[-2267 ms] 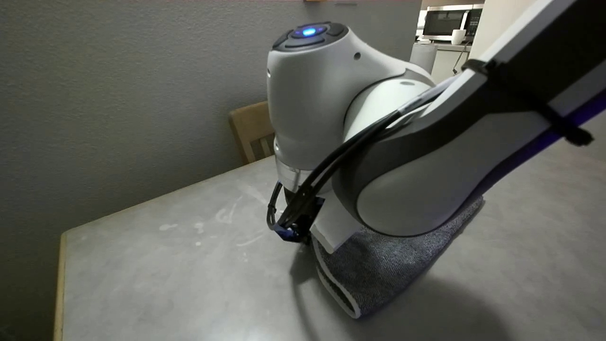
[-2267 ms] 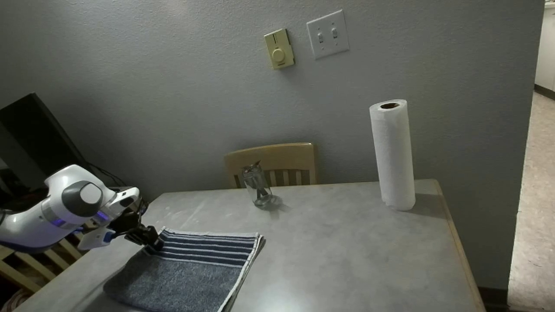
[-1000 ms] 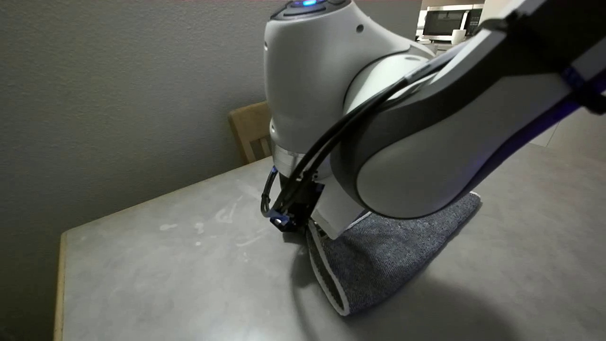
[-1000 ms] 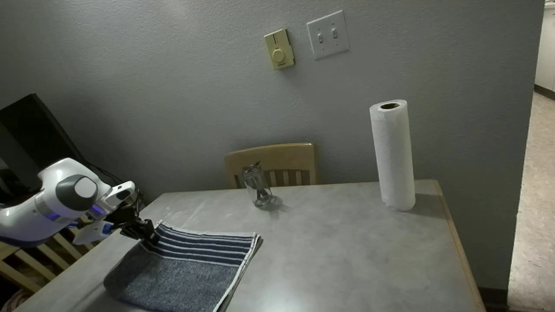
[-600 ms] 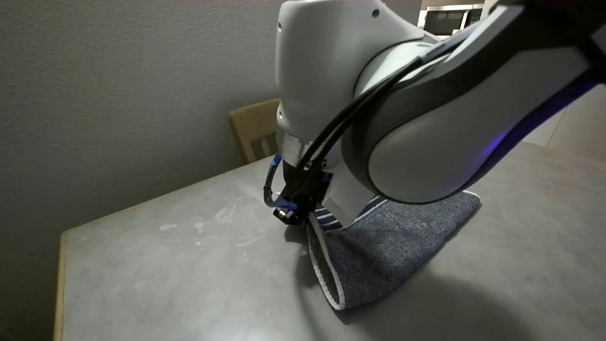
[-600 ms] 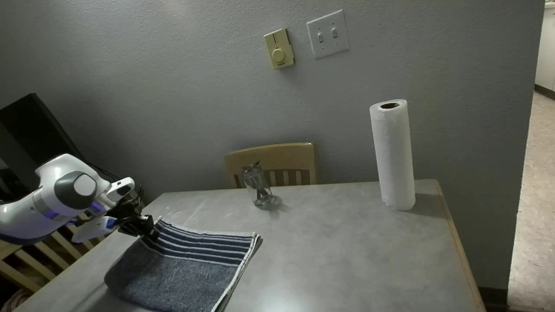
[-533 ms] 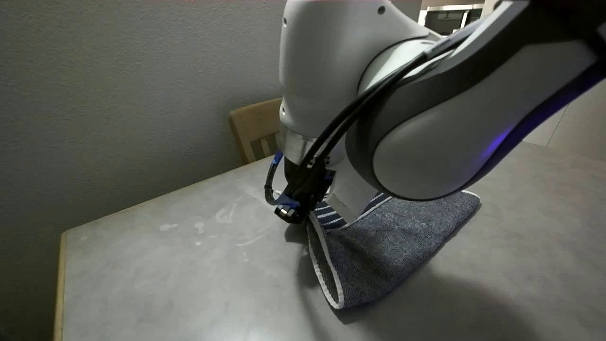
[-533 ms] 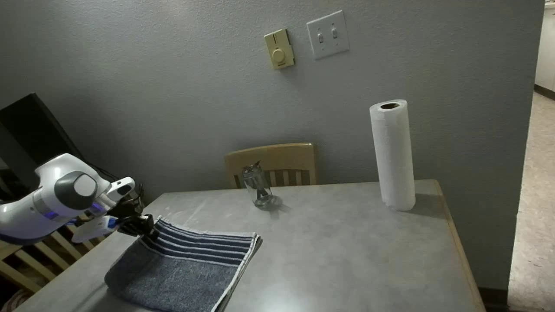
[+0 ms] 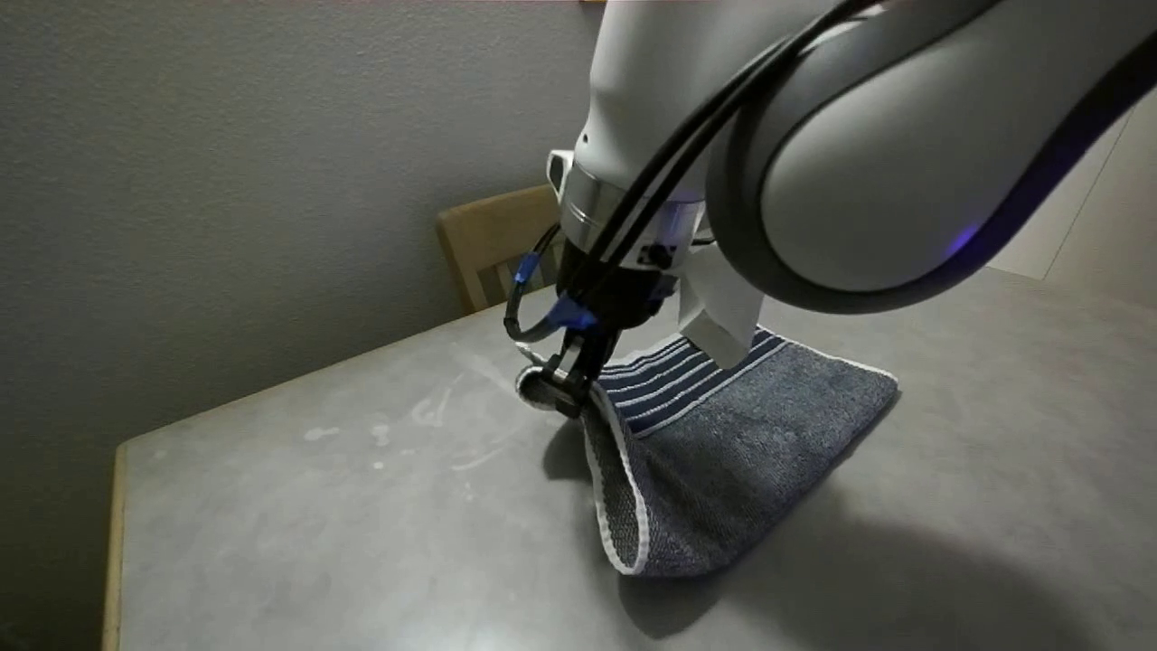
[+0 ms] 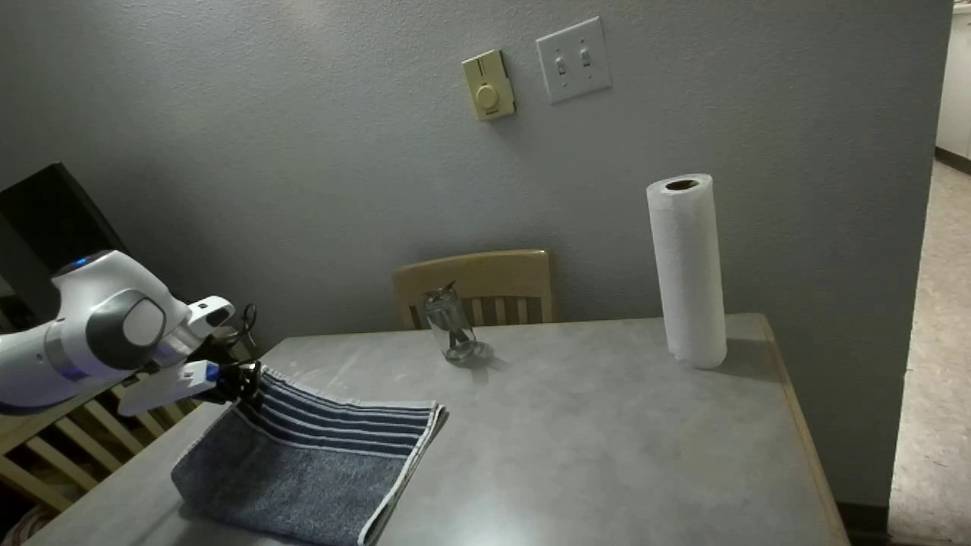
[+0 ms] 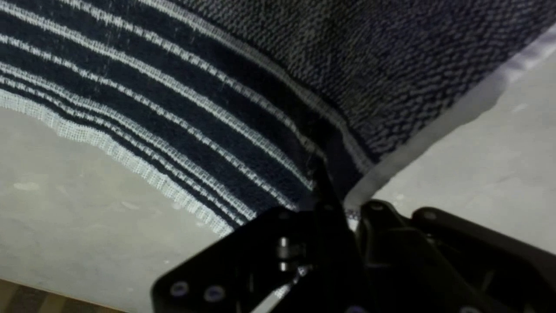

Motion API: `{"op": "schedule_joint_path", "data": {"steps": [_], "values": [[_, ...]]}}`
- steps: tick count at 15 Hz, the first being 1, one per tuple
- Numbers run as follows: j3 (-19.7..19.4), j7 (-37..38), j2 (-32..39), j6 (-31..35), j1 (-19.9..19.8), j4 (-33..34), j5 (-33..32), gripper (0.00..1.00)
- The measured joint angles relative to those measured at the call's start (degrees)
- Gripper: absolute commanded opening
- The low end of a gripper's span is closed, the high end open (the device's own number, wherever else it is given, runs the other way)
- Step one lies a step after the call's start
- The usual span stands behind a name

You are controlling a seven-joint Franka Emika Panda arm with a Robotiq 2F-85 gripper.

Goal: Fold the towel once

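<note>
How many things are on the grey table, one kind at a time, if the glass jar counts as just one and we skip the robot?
Blue-grey towel: 1
Paper towel roll: 1
Glass jar: 1
Total: 3

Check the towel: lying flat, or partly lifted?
Partly lifted: in both exterior views the towel slopes up to the claw gripping its striped end, while the opposite side seems to rest on the table.
</note>
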Motion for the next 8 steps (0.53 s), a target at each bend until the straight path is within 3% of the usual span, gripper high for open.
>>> {"op": "schedule_joint_path", "data": {"steps": [4, 8], "values": [[5.9, -8.8, -1.3, -0.5, -5.2, -0.4, 4.9, 0.02], [7.2, -11.7, -2.5, -3.6, -6.9, -0.4, 6.3, 0.02]]}}
